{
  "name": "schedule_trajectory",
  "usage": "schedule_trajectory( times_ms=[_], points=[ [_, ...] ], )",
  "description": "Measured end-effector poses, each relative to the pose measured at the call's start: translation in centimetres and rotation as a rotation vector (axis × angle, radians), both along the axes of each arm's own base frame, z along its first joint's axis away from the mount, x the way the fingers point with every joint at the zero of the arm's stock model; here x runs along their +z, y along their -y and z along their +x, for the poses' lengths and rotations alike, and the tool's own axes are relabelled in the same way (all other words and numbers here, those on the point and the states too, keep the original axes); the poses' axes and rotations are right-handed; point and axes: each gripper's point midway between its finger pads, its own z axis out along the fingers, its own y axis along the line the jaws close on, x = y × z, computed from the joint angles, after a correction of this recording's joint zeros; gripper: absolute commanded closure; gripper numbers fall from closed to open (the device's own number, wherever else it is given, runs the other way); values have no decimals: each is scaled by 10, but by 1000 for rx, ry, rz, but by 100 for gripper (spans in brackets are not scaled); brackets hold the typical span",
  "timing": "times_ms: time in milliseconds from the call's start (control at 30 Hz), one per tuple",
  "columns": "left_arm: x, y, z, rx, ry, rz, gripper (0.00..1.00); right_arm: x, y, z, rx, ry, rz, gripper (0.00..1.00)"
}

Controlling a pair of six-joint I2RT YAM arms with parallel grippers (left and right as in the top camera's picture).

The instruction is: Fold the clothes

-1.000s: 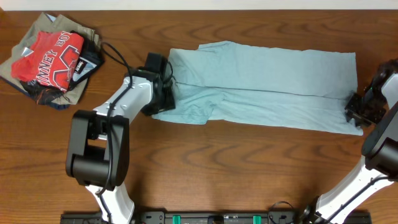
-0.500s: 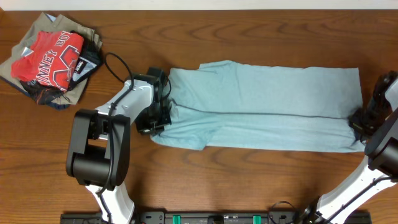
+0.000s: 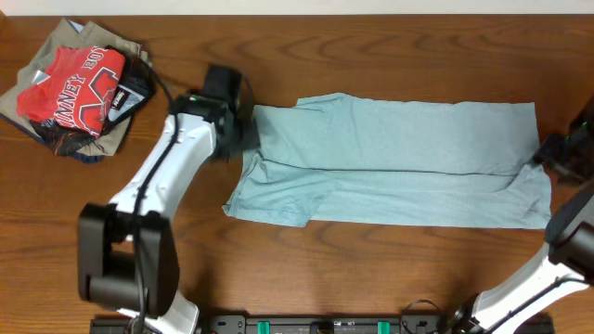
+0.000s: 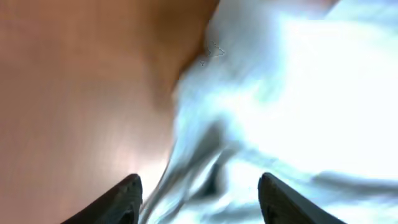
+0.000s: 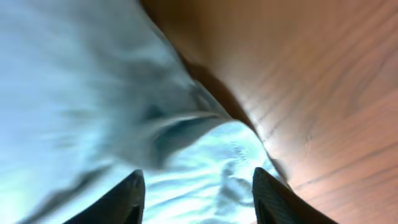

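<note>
The pale blue-grey garment point(image 3: 390, 162) lies flat across the table as a long band, with a fold line running along its length and a sleeve flap at the lower left. My left gripper point(image 3: 239, 139) hovers at the garment's left edge. In the left wrist view its fingers point(image 4: 199, 202) are wide apart and hold nothing, with blurred cloth point(image 4: 292, 93) below. My right gripper point(image 3: 557, 153) is at the garment's right edge. In the right wrist view its fingers point(image 5: 199, 199) are also apart and empty over the cloth point(image 5: 81, 81).
A pile of other clothes sits at the back left corner, with a red T-shirt point(image 3: 76, 85) with white lettering on top of khaki and dark garments point(image 3: 56, 139). The bare wooden table point(image 3: 371, 269) shows in front of the garment.
Both grippers carried the garment's edge forward, let go and drew back. The left moved toward the far left edge. The garment now lies wider and flatter.
</note>
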Motion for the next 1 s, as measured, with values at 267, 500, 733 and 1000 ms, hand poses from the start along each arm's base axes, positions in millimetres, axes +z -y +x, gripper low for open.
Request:
schedule_trajectory(
  times_ms=[267,500,733,1000],
  points=[
    [42,18,81,-22,349,-76,38,33,-12,33,74,199,53,44],
    [19,36,119,-55,332,-123,37,34,-18,38,89,227,86,44],
    [-4,63,152,-99,323,-175,38,34,-21,38,91,231,102,44],
    [-55,109,146,-179,272,-188,37,33,-24,35,90,219,117,44]
  ],
)
